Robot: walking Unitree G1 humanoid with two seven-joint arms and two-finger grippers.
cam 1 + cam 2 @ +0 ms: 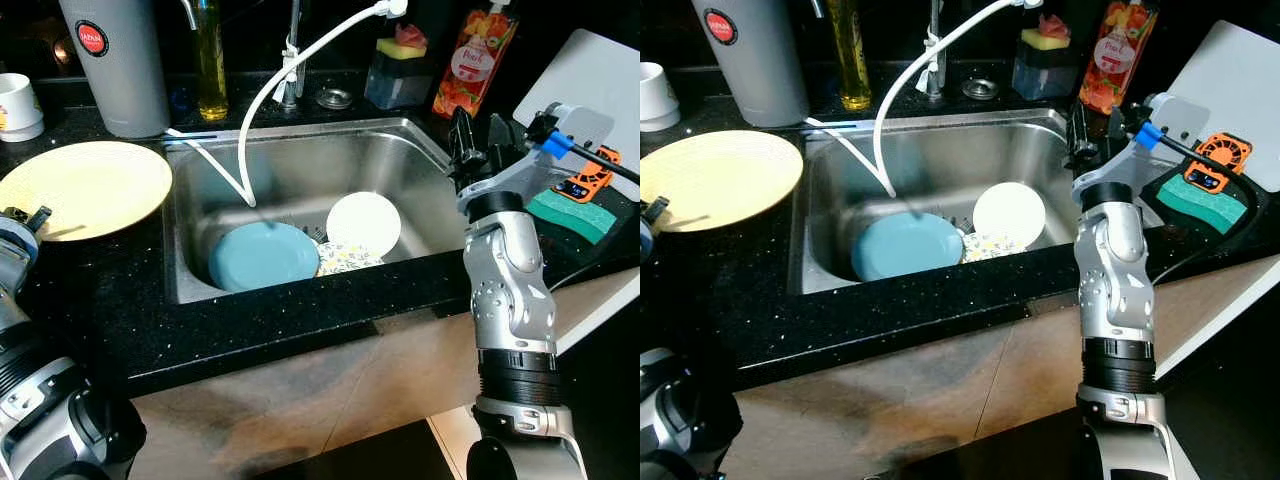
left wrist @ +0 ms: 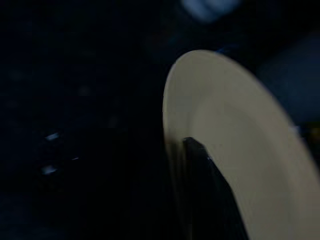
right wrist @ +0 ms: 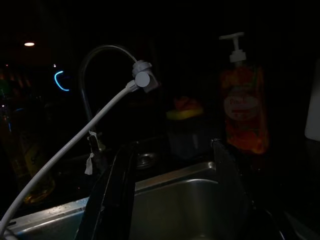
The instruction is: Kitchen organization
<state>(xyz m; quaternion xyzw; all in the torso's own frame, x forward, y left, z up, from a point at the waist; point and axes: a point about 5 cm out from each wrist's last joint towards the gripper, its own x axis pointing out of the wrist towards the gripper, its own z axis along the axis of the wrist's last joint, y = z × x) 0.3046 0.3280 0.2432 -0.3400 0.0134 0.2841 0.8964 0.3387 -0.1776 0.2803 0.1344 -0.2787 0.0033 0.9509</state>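
Okay, head views first: my left gripper (image 1: 30, 222) is at the near edge of the yellow plate (image 1: 85, 185), which lies on the black counter (image 1: 110, 300) left of the steel sink (image 1: 420, 150). In the sink there's a blue plate (image 1: 262, 255) lying flat, a white plate (image 1: 364, 222) leaning just right of it, and a patterned dish (image 1: 345, 258) partly under both. A white hose (image 1: 265, 100) curves down from the tap into the basin. My right gripper (image 1: 478, 135) hovers over the sink's right rim, fingers apart, nothing in them. Behind it: orange soap bottle (image 1: 475, 55), sponge holder (image 1: 398, 72). To its right: green sponge (image 1: 572, 212) on the counter, near a white board (image 1: 590, 75). Back left: grey canister (image 1: 115, 60), white mug (image 1: 18, 105), oil bottle (image 1: 210, 60).

Left wrist view: v. dark. Yellow plate seen edge-on, one black finger (image 2: 205, 170) lying across its face, so I'm clamped on the rim.

Right wrist view: dark too. My two fingers (image 3: 112, 195) are spread wide over the sink corner, w/ the hose, tap (image 3: 95, 65) and soap bottle beyond them.
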